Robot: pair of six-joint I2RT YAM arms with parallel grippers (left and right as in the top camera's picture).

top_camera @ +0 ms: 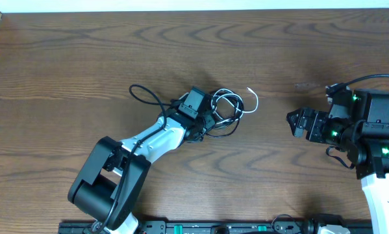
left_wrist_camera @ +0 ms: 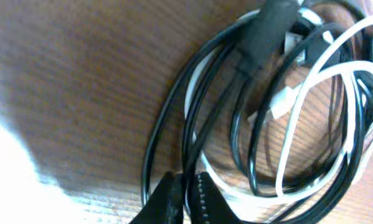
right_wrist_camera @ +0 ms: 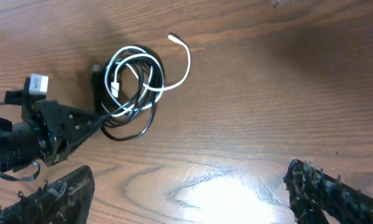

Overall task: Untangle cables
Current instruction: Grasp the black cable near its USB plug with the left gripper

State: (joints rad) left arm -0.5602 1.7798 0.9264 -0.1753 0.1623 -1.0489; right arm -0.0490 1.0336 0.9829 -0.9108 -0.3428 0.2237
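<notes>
The table (top_camera: 64, 58) carries the cables (top_camera: 228, 104) near its middle, 1 white cord (right_wrist_camera: 189, 62) looped through black ones in 1 tight coil. The right pincer (right_wrist_camera: 192, 193) hangs released, well apart from them. The left pincer (left_wrist_camera: 186, 196) is clenched at the coil's edge, seemingly on a black strand. Nothing pins the rest, so a pull would likely drag the whole coil or cinch its loops tighter. The thin strand could also slip free.

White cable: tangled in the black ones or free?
Tangled. The white cable loops through the black cables in both wrist views; only its plug end lies free.
</notes>
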